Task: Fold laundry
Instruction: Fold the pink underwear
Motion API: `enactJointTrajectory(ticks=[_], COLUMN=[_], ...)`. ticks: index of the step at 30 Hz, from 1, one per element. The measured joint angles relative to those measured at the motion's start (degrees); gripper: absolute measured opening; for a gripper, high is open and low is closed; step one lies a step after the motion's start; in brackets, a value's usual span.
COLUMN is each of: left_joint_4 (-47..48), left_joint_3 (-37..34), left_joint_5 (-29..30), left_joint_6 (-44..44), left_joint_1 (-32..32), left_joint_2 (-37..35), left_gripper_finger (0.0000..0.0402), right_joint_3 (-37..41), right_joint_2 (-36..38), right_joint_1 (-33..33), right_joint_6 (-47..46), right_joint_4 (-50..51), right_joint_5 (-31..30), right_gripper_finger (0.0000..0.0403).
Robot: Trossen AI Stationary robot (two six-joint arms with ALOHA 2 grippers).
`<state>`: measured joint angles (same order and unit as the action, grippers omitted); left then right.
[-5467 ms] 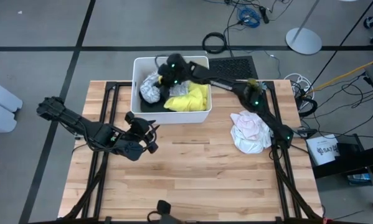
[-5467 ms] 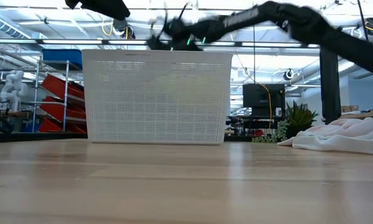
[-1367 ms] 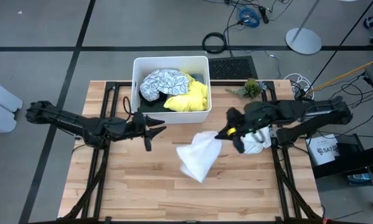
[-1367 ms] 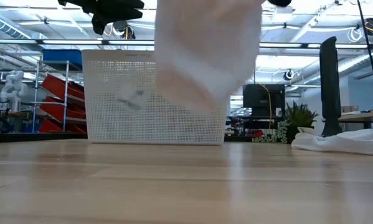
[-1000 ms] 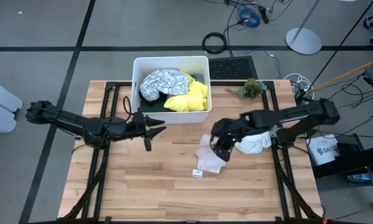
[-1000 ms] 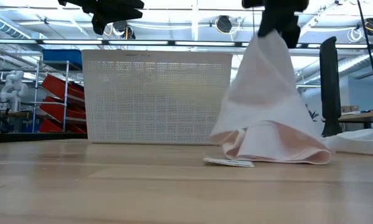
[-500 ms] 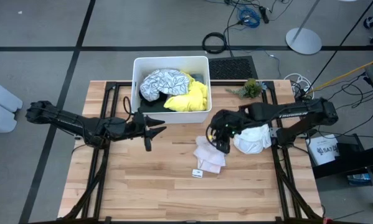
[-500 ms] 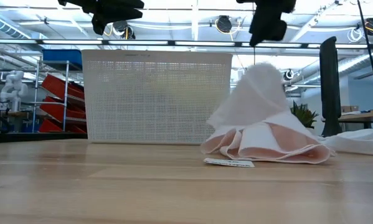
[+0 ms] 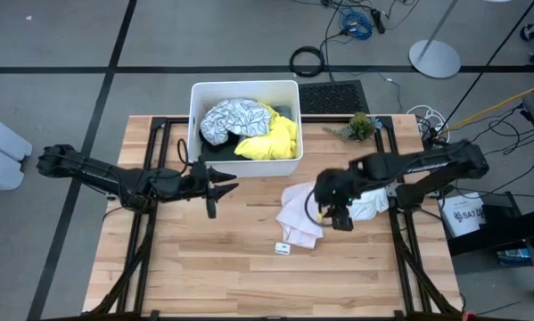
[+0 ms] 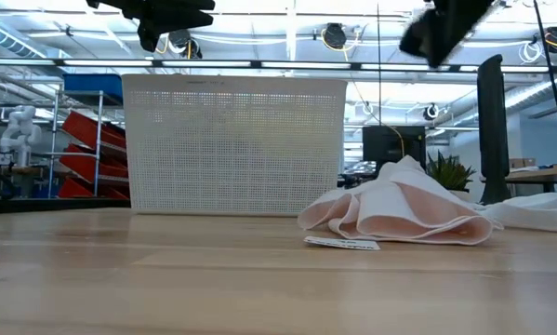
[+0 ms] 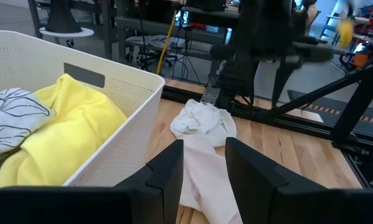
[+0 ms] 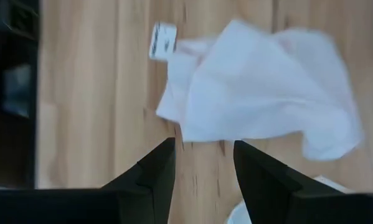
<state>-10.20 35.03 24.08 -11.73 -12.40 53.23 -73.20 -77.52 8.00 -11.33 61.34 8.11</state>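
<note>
A pale pink-white garment (image 9: 298,216) lies in a loose heap on the table's middle, also in the low view (image 10: 399,219) and the right wrist view (image 12: 261,102). My right gripper (image 9: 340,217) hangs open well above its right side, touching nothing (image 12: 202,168). My left gripper (image 9: 215,190) stands open in the air at the left, near the bin's front corner, pointing level toward the heap (image 11: 202,174). The white bin (image 9: 245,168) at the far middle holds a grey-patterned white garment (image 9: 226,120), a yellow one (image 9: 271,138) and a dark one.
A second white cloth pile (image 9: 370,203) lies under my right arm near the table's right edge. A small white tag (image 9: 283,248) lies by the heap's near side. A small plant (image 9: 357,125) stands at the far right. Bare wood spreads along the near half.
My right gripper has let go of the pale garment, risen and shifted toward the table's right edge while rolling at the wrist. The garment, held up by its peak a second ago, has fallen into a low heap where it stood.
</note>
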Motion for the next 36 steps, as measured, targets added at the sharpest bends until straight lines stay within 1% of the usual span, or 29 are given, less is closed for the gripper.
enactJointTrajectory(ticks=[3, 9, 11, 15, 18, 24, 28, 32, 36], left_joint_4=[0.0, 0.0, 0.0, 0.0, 0.0, 0.0, 0.0, 0.0, 0.0], left_joint_3=[0.0, 0.0, 0.0, 0.0, 0.0, 0.0, 0.0, 0.0, 0.0], left_joint_5=[0.0, 0.0, 0.0, 0.0, 0.0, 0.0, 0.0, 0.0, 0.0], left_joint_6=[0.0, 0.0, 0.0, 0.0, 0.0, 0.0, 0.0, 0.0, 0.0], left_joint_1=[0.0, 0.0, 0.0, 0.0, 0.0, 0.0, 0.0, 0.0, 0.0], left_joint_2=[0.0, 0.0, 0.0, 0.0, 0.0, 0.0, 0.0, 0.0, 0.0], left_gripper_finger=[0.0127, 0.0127, 0.0127, 0.0127, 0.0127, 0.0127, 0.0127, 0.0127, 0.0127], right_joint_3=[6.2, 17.1, 19.6, 23.5, 24.8, 25.6, 25.6, 25.6, 25.6], right_joint_2=[0.0, -0.1, -0.1, -0.9, -2.4, -7.1, -10.6, -12.8, -15.9], right_joint_1=[3.1, 10.5, 12.1, 14.0, 15.0, 16.4, 16.7, 16.4, 16.4], right_joint_6=[0.1, -0.2, -2.0, -7.1, -10.1, -14.5, -16.3, -18.0, -19.7], right_joint_4=[-4.6, -16.3, -19.0, -25.3, -28.3, -30.0, -30.4, -32.5, -32.8], right_joint_5=[-1.8, -11.2, -12.3, -12.4, -12.6, -14.9, -18.9, -18.8, -17.0], right_gripper_finger=[0.0148, 0.0148, 0.0148, 0.0148, 0.0148, 0.0148, 0.0148, 0.0148, 0.0148])
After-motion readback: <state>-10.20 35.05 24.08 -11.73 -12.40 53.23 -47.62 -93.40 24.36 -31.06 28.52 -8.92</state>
